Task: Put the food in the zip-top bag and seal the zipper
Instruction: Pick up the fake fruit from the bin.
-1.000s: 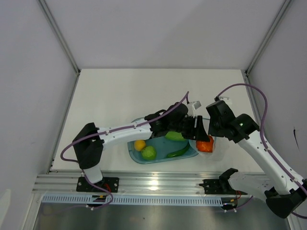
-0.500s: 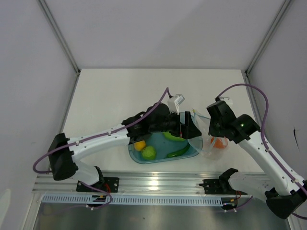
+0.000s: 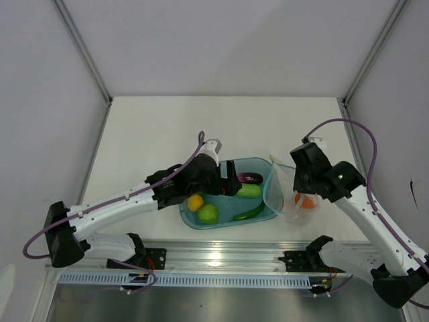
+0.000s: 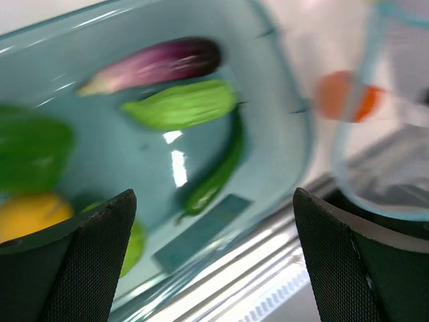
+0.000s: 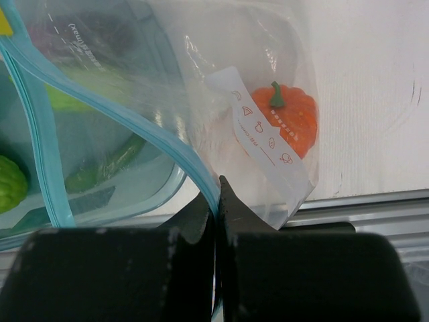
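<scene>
Zip-top bag (image 3: 283, 191) stands on counter (image 3: 167, 127) just right of blue tub (image 3: 221, 223), mouth gaping toward it, orange pumpkin (image 5: 285, 114) inside. R pincer (image 5: 217, 201) clenched on teal zipper (image 5: 41, 151) edge. Tub holds eggplant (image 4: 157, 64), cucumber (image 4: 181, 104), chili (image 4: 214, 178), bell pepper (image 4: 30, 154), yellow-orange fruit (image 3: 195, 202), green round fruit (image 3: 208, 213). L pincer (image 3: 224, 182) hangs over tub's left half, fingers spread wide, nothing betw them.

The clear floppy plastic zip-top bag (image 3: 287, 182) is standing open just beside the translucent blue tub (image 3: 226, 201), its light teal zipper strip (image 5: 41, 134) gaping unsealed; a red-orange toy pumpkin (image 5: 285, 121) is sitting inside it; six pieces are lying in the tub — purple eggplant (image 4: 154, 62), pale green cucumber (image 4: 181, 104), dark green chili (image 4: 214, 176), green bell pepper (image 4: 30, 153), yellow-orange round fruit (image 3: 195, 202), green round fruit (image 3: 208, 214).
</scene>
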Motion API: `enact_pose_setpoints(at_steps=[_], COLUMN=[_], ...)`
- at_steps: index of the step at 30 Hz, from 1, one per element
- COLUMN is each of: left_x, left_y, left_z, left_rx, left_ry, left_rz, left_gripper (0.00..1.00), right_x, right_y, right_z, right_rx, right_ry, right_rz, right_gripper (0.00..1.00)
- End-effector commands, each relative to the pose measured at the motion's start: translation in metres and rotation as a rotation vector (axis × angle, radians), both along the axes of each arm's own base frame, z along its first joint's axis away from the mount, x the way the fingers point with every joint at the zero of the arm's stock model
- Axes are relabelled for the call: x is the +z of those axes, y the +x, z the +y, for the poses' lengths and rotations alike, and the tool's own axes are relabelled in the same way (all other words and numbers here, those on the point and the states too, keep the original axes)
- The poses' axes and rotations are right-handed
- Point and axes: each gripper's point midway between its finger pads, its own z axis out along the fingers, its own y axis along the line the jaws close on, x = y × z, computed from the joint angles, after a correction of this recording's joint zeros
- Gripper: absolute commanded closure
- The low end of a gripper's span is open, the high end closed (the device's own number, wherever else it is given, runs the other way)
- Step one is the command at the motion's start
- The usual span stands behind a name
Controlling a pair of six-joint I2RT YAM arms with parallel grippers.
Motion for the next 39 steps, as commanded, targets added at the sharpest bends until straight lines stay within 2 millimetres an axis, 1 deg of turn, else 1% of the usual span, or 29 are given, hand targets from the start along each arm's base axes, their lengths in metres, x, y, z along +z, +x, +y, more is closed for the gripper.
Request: enact_pose_setpoints(at_steps=[1, 3, 6, 9, 12, 13, 15, 16, 17, 19, 20, 23, 26, 30, 32, 35, 39], left_x=[-0.054, -0.068, -0.088, -0.096, -0.100, -0.106, -0.109, -0.116, -0.116, -0.124, -0.124, -0.128, -0.132, -0.143, -0.151, -0.161, -0.170], left_y=[0.003, -0.001, -0.010, -0.019, -0.024, -0.027, -0.030, -0.036, -0.037, -0.042, -0.043, -0.045, -0.045, -0.041, -0.038, -0.037, -0.033], left_z=[0.068, 0.083, 0.095, 0.098, 0.100, 0.102, 0.101, 0.100, 0.093, 0.091, 0.087, 0.086, 0.086, 0.084, 0.079, 0.072, 0.071], left_rx=[0.187, 0.248, 0.278, 0.303, 0.315, 0.313, 0.316, 0.294, 0.278, 0.259, 0.247, 0.242, 0.247, 0.260, 0.257, 0.242, 0.248], left_ry=[0.285, 0.334, 0.378, 0.366, 0.363, 0.372, 0.365, 0.367, 0.346, 0.339, 0.325, 0.328, 0.335, 0.356, 0.372, 0.388, 0.400], left_rz=[0.097, 0.158, 0.225, 0.283, 0.313, 0.328, 0.352, 0.381, 0.387, 0.413, 0.425, 0.434, 0.440, 0.441, 0.448, 0.463, 0.454], left_gripper=[0.01, 0.01, 0.01, 0.00, 0.00, 0.00, 0.01, 0.01, 0.00, 0.01, 0.00, 0.01, 0.01, 0.01, 0.01, 0.02, 0.06], right_x=[0.006, 0.004, 0.002, -0.002, -0.004, -0.004, -0.003, -0.002, -0.002, -0.002, -0.002, -0.003, -0.002, -0.001, -0.003, -0.003, -0.003], right_y=[-0.001, 0.000, 0.000, 0.000, -0.001, -0.001, -0.001, 0.000, 0.000, 0.000, 0.000, 0.000, -0.001, -0.001, 0.000, 0.000, -0.001], right_z=[-0.006, -0.006, -0.005, -0.003, -0.003, -0.004, -0.004, -0.004, -0.004, -0.003, -0.003, -0.002, -0.003, -0.002, -0.001, -0.001, -0.001], right_rx=[-0.001, 0.004, 0.009, 0.017, 0.020, 0.019, 0.020, 0.020, 0.021, 0.020, 0.021, 0.023, 0.021, 0.019, 0.021, 0.022, 0.020], right_ry=[-0.020, -0.024, -0.025, -0.027, -0.029, -0.033, -0.031, -0.031, -0.029, -0.028, -0.027, -0.022, -0.023, -0.014, -0.014, -0.013, -0.016], right_rz=[-0.016, -0.011, -0.005, 0.012, 0.017, 0.019, 0.013, 0.008, 0.008, 0.010, 0.010, 0.014, 0.011, 0.005, 0.011, 0.011, 0.011], right_gripper=[1.00, 1.00, 1.00, 1.00, 1.00, 1.00, 1.00, 1.00, 1.00, 1.00, 1.00, 1.00, 1.00, 1.00, 1.00, 1.00, 1.00])
